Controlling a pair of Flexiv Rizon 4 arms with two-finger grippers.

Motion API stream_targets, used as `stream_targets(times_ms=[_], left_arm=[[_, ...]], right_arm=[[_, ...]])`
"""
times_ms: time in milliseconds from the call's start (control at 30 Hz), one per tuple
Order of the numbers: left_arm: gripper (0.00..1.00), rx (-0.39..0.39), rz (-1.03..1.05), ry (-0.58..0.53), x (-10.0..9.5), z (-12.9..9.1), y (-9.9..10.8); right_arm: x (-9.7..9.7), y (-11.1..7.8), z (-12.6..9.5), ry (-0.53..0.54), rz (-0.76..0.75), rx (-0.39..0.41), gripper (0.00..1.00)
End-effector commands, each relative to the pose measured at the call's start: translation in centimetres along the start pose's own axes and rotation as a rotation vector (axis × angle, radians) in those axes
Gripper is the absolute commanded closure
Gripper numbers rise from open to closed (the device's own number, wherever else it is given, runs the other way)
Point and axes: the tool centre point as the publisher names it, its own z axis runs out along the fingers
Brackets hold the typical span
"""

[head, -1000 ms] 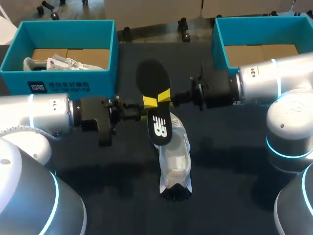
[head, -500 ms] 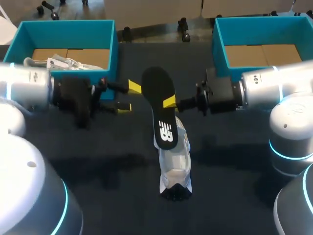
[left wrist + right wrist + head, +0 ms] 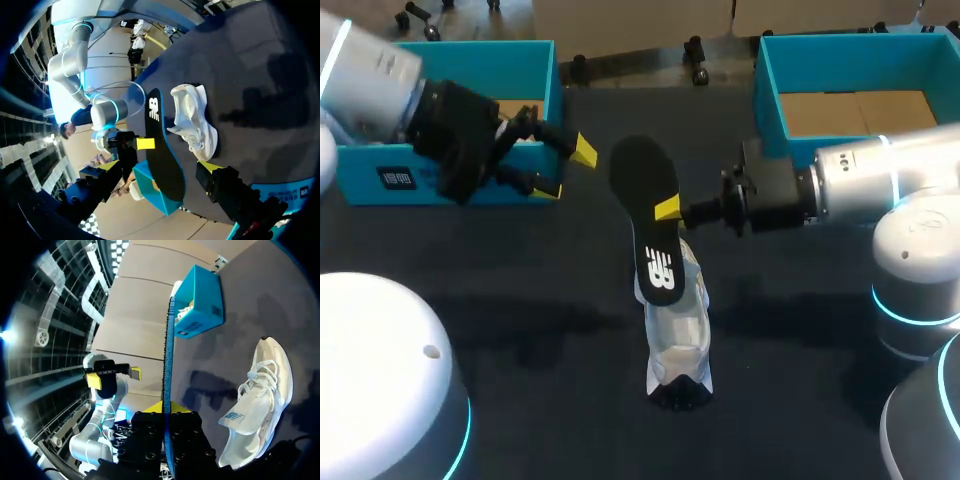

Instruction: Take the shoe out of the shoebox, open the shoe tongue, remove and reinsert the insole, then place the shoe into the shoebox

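Insole (image 3: 647, 215): black, hanging above the table's (image 3: 520, 330) middle, the right gripper (image 3: 666, 210) pinching it between closed fingers.
Shoe (image 3: 677, 335): white, lying just beneath the insole, toward the table's near edge.
Left gripper (image 3: 568, 170): hovering with jaws gaping wide and empty, beside the left box's (image 3: 450, 47) front right corner.

Left arm (image 3: 380, 75) sits high at its own side, left gripper (image 3: 567, 171) spread wide. Right arm (image 3: 880, 180) reaches in level, right gripper (image 3: 667, 210) pinched on the insole (image 3: 645, 180).
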Motion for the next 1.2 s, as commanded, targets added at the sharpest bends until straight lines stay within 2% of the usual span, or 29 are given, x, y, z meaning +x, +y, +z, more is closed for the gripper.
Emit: stream_targets(times_ms=[33,533,867,1200], left_arm=[[0.00,0.153,-0.003,0.184,-0.9,-0.2,1.0],[0.00,0.171,0.025,0.405,-3.4,-0.1,3.7],[0.00,0.277,-0.009,0.566,-4.8,0.1,4.5],[0.00,0.321,-0.006,0.713,-6.3,-0.5,5.1]], right_arm=[[0.0,0.0,0.2,-0.002,0.000,-0.002,1.00],[0.0,0.0,0.2,-0.002,0.000,-0.002,1.00],[0.0,0.0,0.2,-0.002,0.000,-0.002,1.00],[0.0,0.0,0.2,-0.002,0.000,-0.002,1.00]])
